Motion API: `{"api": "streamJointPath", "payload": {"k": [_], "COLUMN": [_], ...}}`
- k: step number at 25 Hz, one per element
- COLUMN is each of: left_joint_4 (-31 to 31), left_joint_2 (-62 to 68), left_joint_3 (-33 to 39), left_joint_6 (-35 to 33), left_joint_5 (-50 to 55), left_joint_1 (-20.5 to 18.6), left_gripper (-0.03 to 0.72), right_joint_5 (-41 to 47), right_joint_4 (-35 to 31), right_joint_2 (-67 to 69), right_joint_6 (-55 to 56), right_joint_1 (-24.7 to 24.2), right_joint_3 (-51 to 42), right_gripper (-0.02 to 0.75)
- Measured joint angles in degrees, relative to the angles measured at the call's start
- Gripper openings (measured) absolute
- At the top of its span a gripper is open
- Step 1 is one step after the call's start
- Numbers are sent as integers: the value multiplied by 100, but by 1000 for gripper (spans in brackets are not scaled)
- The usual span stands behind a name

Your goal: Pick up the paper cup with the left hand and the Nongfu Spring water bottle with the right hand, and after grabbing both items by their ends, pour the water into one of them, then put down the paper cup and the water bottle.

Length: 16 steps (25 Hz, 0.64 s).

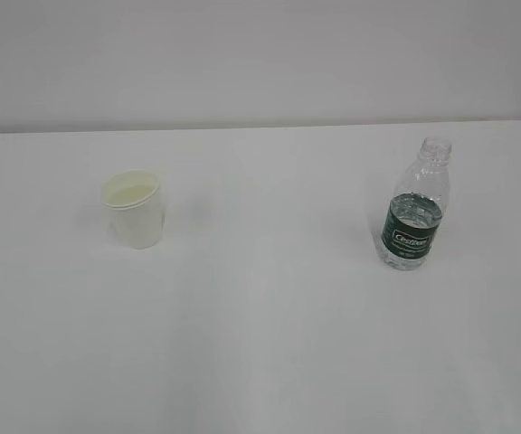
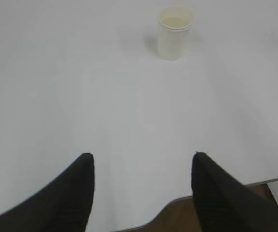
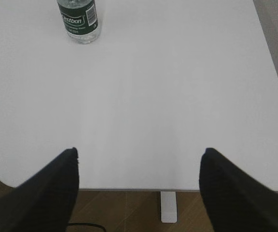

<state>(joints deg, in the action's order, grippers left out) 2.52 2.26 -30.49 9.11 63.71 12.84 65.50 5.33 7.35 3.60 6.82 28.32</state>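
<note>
Left hand [image 2: 141, 191]: two black fingers [image 2: 74, 193], matte, finely ribbed texture, broad at the base and tapering to rounded tips. Right hand [image 3: 139, 186]: same build, black fingers [image 3: 57, 188], dull finish, blunt rounded ends. No markings or screws visible.

A white surface [image 1: 260, 344] is backed by a plain pale wall [image 1: 260, 54]; brown wooden floor [image 3: 129, 212] is seen below its edge.

White lettering "Cestbon" on water bottle [image 3: 79, 19] dark green label [image 3: 78, 20], barcode beside it
</note>
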Motion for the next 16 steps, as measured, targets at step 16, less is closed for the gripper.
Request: {"api": "streamJointPath", "payload": {"k": [16], "left_joint_4": [0], "left_joint_2": [0], "left_joint_3": [0], "left_joint_6": [0], "left_joint_5": [0], "left_joint_1": [0], "left_gripper": [452], "right_joint_5": [-2], "right_joint_4": [0], "right_joint_2": [0], "right_joint_6": [0], "right_joint_1": [0], "right_joint_3": [0], "right_gripper": [590]}}
